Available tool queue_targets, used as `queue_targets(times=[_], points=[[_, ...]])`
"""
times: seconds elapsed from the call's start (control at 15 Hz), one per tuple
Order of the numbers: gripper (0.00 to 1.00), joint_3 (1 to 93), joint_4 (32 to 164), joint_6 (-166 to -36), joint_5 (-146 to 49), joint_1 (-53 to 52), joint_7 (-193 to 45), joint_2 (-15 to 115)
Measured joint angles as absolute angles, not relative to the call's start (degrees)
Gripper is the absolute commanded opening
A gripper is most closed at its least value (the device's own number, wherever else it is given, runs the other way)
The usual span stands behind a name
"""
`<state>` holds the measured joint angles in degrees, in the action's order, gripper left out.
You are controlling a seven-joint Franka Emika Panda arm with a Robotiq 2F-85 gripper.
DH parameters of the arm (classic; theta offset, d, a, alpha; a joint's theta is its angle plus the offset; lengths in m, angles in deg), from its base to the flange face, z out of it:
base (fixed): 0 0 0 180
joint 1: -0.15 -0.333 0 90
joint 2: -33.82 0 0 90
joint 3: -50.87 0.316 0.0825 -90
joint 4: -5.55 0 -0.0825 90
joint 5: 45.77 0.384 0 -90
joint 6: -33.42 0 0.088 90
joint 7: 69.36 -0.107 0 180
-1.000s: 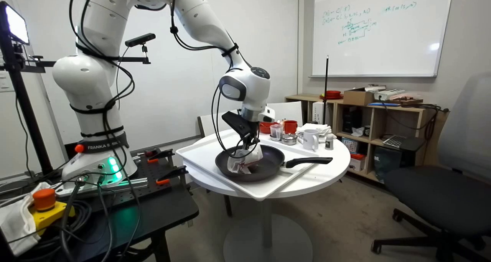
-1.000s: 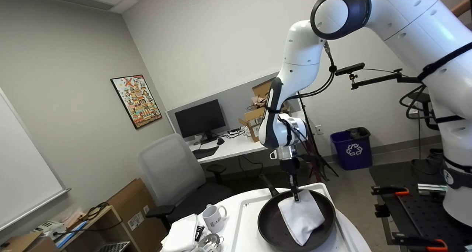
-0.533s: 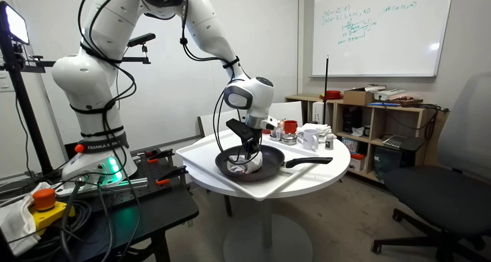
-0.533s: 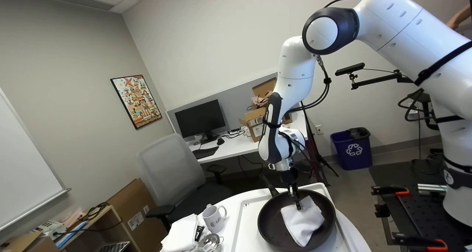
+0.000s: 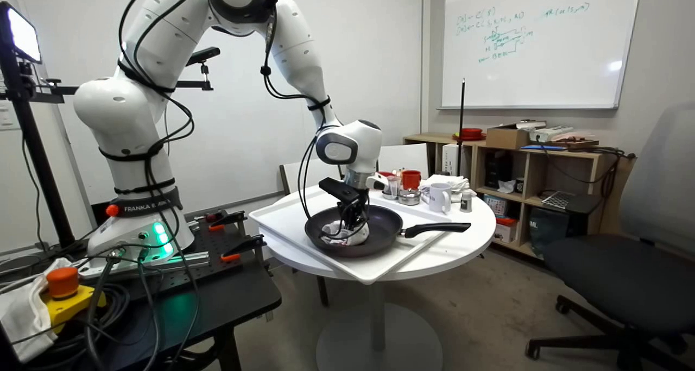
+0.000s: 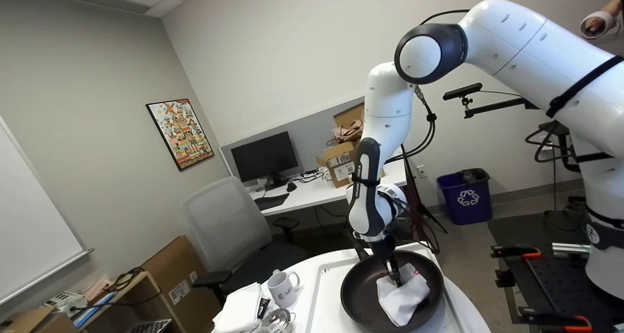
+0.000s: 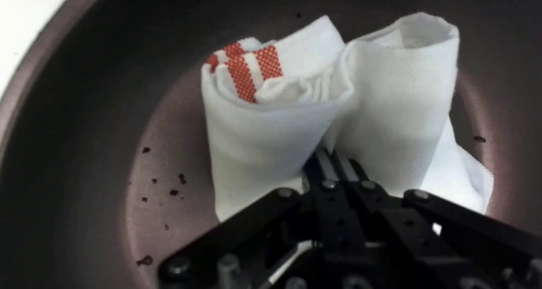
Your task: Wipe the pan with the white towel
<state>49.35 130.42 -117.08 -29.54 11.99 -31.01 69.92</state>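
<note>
The dark pan [image 5: 386, 227] sits on a white tray on the round table, its black handle [image 5: 437, 228] pointing away from the robot's base. The pan's floor [image 7: 169, 213] shows dark specks in the wrist view. The white towel [image 6: 402, 301] with red stripes [image 7: 250, 73] lies bunched inside the pan. My gripper [image 7: 329, 153] is shut on the towel [image 7: 271, 128], whose cloth folds up on both sides of the fingers. In both exterior views the gripper [image 6: 397, 280] points down into the pan, low over its floor. The fingertips are partly hidden by cloth.
The white tray [image 5: 293, 221] lies under the pan. A white mug [image 5: 440, 197], a red mug [image 5: 411, 179], a metal tin [image 5: 409, 197] and folded white cloths [image 6: 239, 307] stand on the table beside the tray. An office chair [image 6: 229, 221] is near the table.
My gripper has moved down into the pan while holding the towel. The towel has gone from hanging in a draped shape to bunched lower, and its red stripes now show.
</note>
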Motion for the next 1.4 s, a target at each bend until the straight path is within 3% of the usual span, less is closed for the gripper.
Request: queue_targets(times=[0.73, 1.4], points=[[0.99, 51.7, 142.3, -134.8, -47.6, 9.1, -39.7, 66.7], [1.0, 51.5, 144.1, -136.5, -53.0, 8.6, -43.7, 66.5]])
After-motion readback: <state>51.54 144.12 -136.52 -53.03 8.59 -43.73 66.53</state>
